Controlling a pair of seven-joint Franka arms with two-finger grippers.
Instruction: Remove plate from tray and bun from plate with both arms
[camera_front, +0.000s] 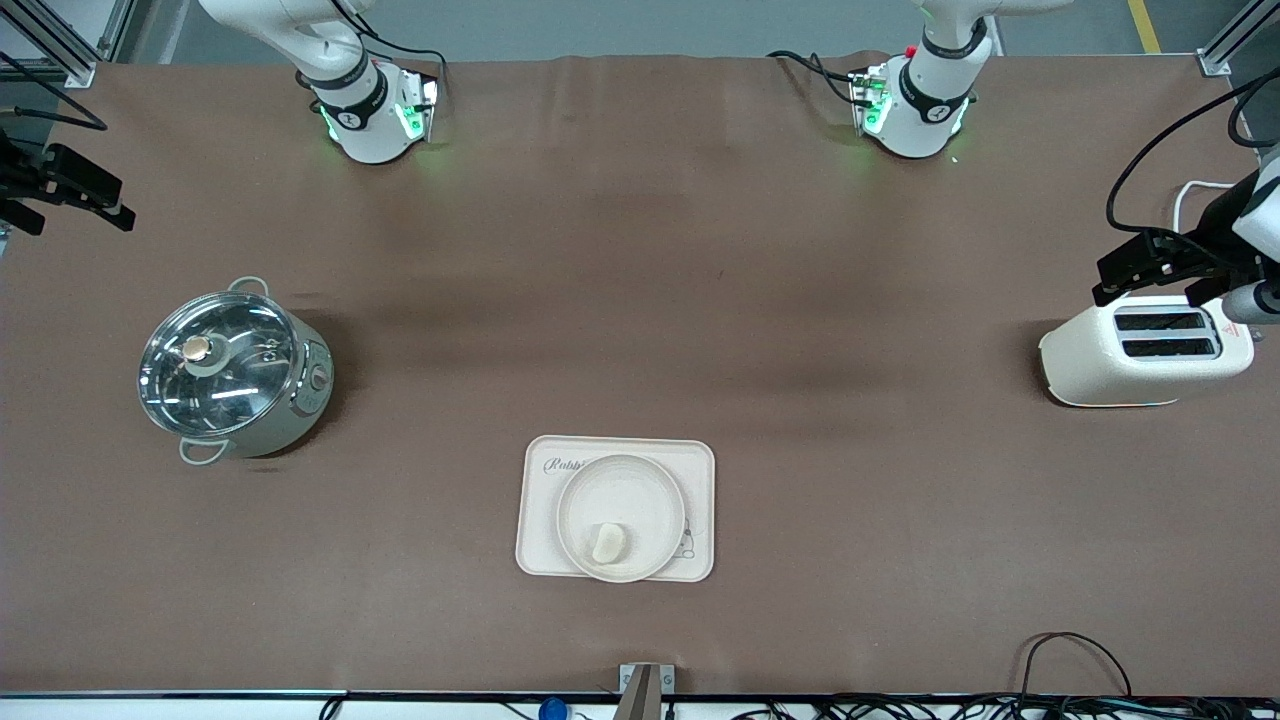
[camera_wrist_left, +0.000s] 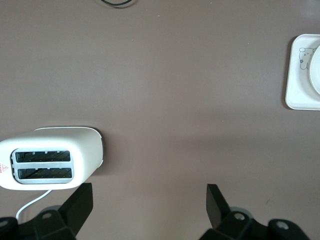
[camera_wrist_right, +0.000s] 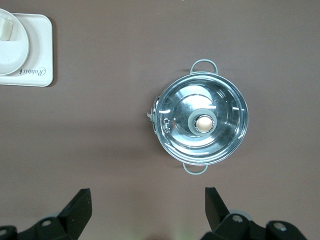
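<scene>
Two arms wait at the table's ends with jaws apart: the left gripper (camera_wrist_left: 147, 210) over bare table near the toaster (camera_front: 1145, 352), the right gripper (camera_wrist_right: 147, 210) near the pot (camera_front: 232, 372). Nothing is lifted: the tray (camera_front: 532, 540) lies nearest the front camera, bearing the plate (camera_front: 622, 480), the bun (camera_front: 608, 543) on it. One gripper should probably pinch the plate's rim and lift level while the other takes the bun.

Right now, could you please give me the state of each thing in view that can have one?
plate: on the tray
bun: on the plate
pot: lid on
toaster: slots empty
left gripper: open, over the table by the toaster
right gripper: open, near the pot
</scene>
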